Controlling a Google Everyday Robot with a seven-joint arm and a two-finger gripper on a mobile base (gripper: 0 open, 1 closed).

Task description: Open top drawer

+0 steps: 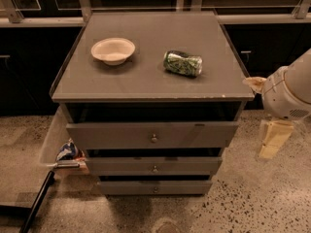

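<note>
**Arm:** white, rounded housing [290, 92] at the right edge of the view, beside the cabinet's right front corner and apart from it.

**Tool** [270, 141]: cream-coloured, hanging downward below the housing at about the height of the top drawer, off to that drawer's right and touching nothing. It is spread, not pressed together.

**Top drawer** [121, 136]: grey, directly under the tabletop [146, 84], uppermost of three. Long axis runs left to right; front panel faces the camera. Round metal knob [154, 138] at its centre. A dark gap shows above the panel.

**Middle drawer** [194, 166], **bottom drawer** [126, 187]: narrower fronts, stacked below.

**On the tabletop:** pale bowl [113, 50] at left, upright; dented green can [182, 63] at right, lying on its side, well apart from the bowl.

**Floor:** speckled; coloured packets [67, 152] by the cabinet's left side.
</note>
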